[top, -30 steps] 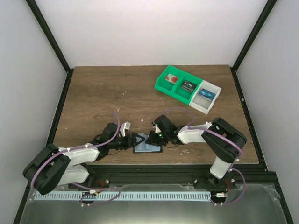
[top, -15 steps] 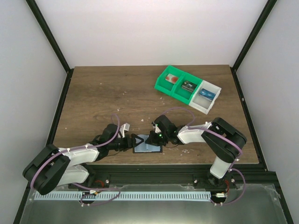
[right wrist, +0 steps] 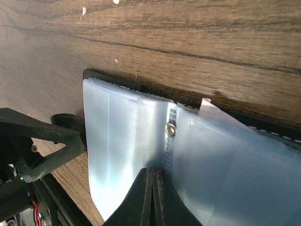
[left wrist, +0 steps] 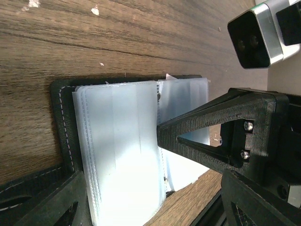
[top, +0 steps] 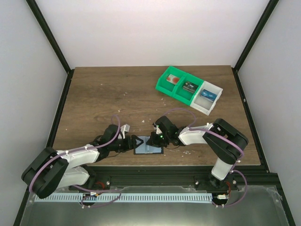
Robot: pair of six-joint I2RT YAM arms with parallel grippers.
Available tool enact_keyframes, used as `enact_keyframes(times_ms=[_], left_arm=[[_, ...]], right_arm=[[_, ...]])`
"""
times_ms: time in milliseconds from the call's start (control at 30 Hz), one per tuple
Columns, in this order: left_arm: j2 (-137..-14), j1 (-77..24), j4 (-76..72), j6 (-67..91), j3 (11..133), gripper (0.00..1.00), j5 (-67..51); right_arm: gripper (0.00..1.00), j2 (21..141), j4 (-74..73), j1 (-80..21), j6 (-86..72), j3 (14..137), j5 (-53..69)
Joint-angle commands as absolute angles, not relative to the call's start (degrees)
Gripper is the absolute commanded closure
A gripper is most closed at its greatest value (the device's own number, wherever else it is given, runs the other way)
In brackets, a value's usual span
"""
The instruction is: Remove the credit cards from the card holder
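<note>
Poises L end effector (top: 137,143), jaws apart, over open card holder (top: 148,149); sets R end effector (top: 153,140), tips together, on pale panel nr spine.

The card holder (top: 149,148) lies open and flat on the table (top: 94,94), close to the near edge and about midway along it. It is a small rectangular bifold with a black stitched rim (left wrist: 61,127) framing 2 pale blue-grey panels. Each panel is a stack of clear plastic sleeves (left wrist: 117,155) whose layered edges show along the side. A small metal rivet (right wrist: 170,129) sits on the fold between the panels. A small white corner (right wrist: 205,101) pokes out at the holder's far edge.
</note>
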State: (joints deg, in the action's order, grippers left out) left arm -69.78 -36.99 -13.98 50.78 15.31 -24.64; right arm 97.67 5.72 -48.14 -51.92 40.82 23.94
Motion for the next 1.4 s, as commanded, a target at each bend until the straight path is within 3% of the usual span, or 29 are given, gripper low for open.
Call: enact_keyframes(times_ms=[0, 1367], left_arm=[[-69.2, -37.0, -12.4, 50.1, 15.7, 0.2, -23.5], [-69.7, -37.8, -29.4, 58.1, 14.7, 0.21, -31.9]], right_arm=[[1.0, 98.9, 4.2, -48.7, -51.8, 40.0, 22.6], [0.98, 94.2, 9.7, -48.6, -51.7, 36.8, 23.2]])
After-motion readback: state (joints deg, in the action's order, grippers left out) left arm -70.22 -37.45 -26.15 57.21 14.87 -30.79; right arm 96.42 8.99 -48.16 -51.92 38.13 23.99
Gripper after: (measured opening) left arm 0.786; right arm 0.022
